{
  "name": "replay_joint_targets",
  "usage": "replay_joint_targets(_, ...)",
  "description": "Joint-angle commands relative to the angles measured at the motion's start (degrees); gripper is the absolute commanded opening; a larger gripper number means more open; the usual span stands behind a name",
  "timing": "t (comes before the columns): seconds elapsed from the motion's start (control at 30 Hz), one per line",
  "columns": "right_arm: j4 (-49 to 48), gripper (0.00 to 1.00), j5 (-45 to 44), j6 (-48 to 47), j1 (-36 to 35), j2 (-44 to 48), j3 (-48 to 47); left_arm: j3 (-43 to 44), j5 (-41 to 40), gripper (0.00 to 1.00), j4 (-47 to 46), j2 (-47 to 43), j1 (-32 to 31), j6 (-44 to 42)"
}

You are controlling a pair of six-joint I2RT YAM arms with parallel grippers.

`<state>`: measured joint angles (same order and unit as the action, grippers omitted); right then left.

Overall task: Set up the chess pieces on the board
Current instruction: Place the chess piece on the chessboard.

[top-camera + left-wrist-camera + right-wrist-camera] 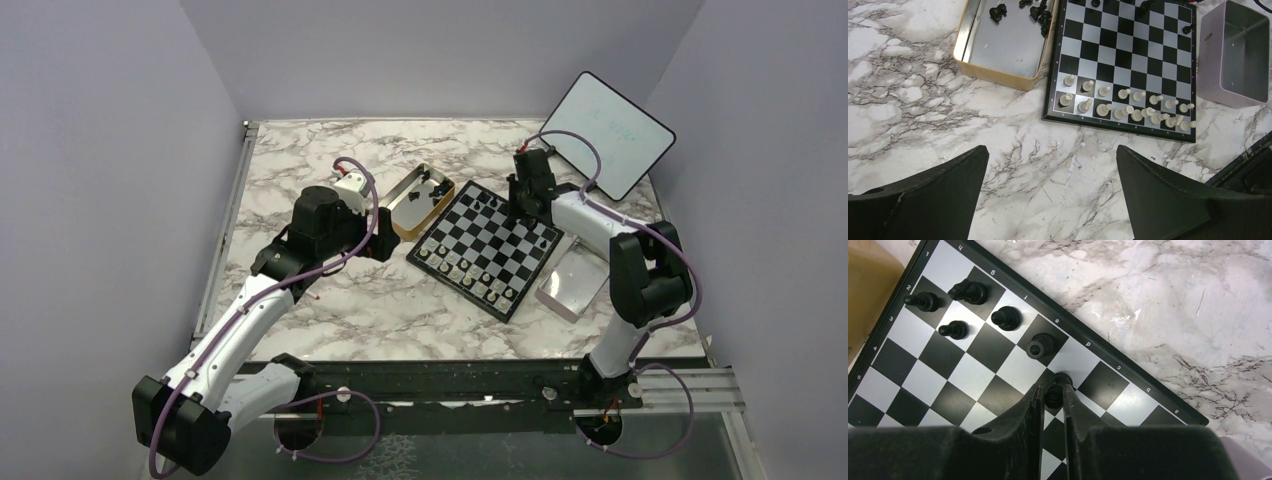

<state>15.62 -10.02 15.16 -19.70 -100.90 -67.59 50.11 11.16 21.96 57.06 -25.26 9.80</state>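
At the far edge of the board, the right claw grips a black piece. Left claw: wide open over the surface.

Left arm and right arm: white link shells, black joint housings, black bases. Purple cable loops loosely along each arm. Left pincer and right pincer: matte black moulded fingers, broad, wedge-shaped.
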Motion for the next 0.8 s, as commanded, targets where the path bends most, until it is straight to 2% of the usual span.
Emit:
replay_joint_targets(0.0, -0.5, 0.22, -0.53, 1.52, 0.99, -0.8, -1.06, -0.53, 1.08, 0.99, -1.21, -0.6, -0.06, -0.22)
replay_joint_targets(0.77, 0.95, 0.23, 1.12, 2.24, 2.64, -3.41, -3.3, -0.62, 1.72, 0.99, -1.39, -0.68, -0.06, -0.22)
